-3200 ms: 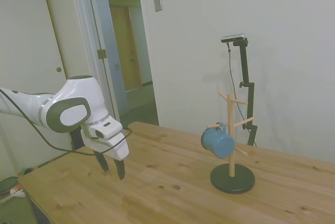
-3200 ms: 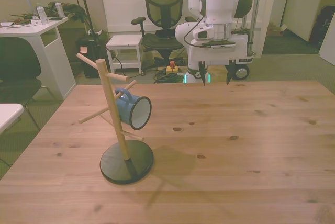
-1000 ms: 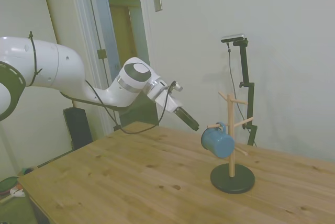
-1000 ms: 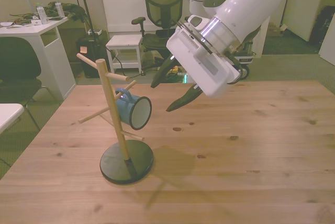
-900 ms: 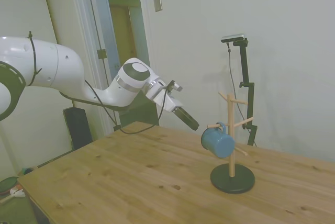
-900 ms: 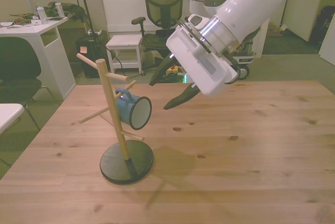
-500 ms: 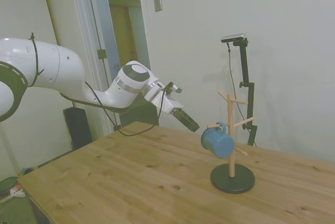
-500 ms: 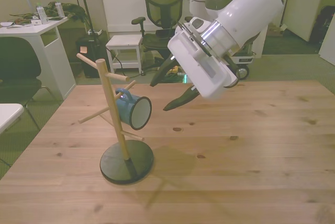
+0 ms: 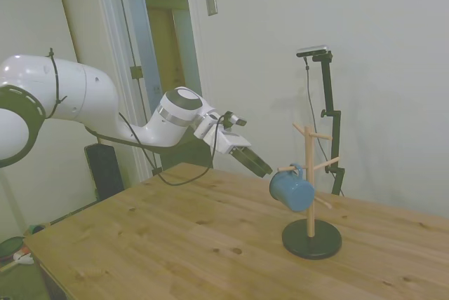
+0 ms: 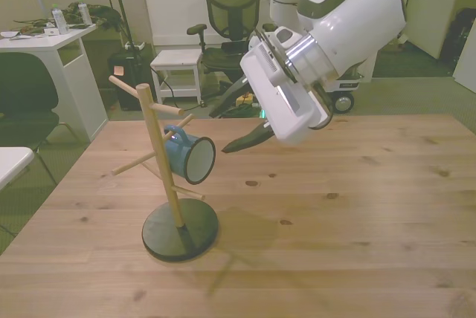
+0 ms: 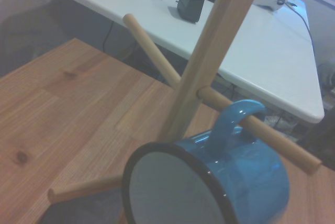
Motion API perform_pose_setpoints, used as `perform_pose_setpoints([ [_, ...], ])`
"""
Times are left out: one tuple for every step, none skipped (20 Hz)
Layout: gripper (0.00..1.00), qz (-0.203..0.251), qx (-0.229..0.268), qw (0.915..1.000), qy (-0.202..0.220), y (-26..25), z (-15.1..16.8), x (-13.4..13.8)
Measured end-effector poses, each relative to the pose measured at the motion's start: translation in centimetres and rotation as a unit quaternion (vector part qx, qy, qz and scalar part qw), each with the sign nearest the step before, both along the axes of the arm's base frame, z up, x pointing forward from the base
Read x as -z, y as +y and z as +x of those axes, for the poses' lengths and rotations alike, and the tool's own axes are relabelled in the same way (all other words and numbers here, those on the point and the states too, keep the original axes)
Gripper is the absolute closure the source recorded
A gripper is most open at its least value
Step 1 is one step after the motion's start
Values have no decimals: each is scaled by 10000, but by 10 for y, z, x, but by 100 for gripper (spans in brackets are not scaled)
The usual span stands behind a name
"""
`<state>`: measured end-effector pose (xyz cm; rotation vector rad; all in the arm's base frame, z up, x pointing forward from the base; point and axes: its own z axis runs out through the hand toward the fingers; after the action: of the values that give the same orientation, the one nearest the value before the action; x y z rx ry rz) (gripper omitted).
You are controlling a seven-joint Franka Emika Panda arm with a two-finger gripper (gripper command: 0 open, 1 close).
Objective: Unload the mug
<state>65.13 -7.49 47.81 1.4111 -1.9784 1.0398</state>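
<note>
The blue mug [image 9: 291,190] hangs by its loop handle on a wooden peg of the mug tree [image 9: 309,174], its mouth tilted toward the arm. In the front view the mug [image 10: 190,156] sits on the tree [image 10: 158,147] at the front view's left, above the black round base [image 10: 181,229]. My gripper [image 10: 219,131] is open, its dark fingers pointing at the mug's mouth from a short gap away, holding nothing. The side view shows the gripper [image 9: 264,169] just left of the mug and slightly higher. Close up, the wrist view shows the mug [image 11: 235,179], its handle [image 11: 234,119] over the peg [image 11: 272,140].
Other pegs [image 10: 123,86] stick out of the tree above and below the mug. The wooden table [image 10: 357,214] stretches to the front view's right. Behind it stand an office chair [image 10: 232,6] and a white desk [image 10: 44,39].
The arm swung from near the table's far edge toward the tree. Over the last second the open gripper crept a little closer to the mug; the mug has not moved.
</note>
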Motion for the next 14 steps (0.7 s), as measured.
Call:
perform_pose_setpoints([
  [0,-4,13,10000,20,-1,2,4],
  [0,-9,34,10000,33,-4,2,6],
  [0,-15,60,10000,38,-7,2,6],
  [0,-21,94,9999,35,-11,2,6],
  [0,-27,129,9999,34,-16,1,5],
  [0,-31,163,9999,36,-20,0,5],
  [0,-36,197,9998,47,-24,-1,6],
  [0,-40,226,9997,68,-28,-2,8],
  [0,-42,249,9996,91,-31,-3,10],
  [0,-42,266,9996,114,-33,-4,13],
  [0,-42,276,9995,135,-34,-5,15],
  [0,-41,282,9995,149,-35,-6,16],
  [0,-40,288,9994,163,-36,-6,17],
  [0,-40,297,9994,181,-37,-7,19],
])
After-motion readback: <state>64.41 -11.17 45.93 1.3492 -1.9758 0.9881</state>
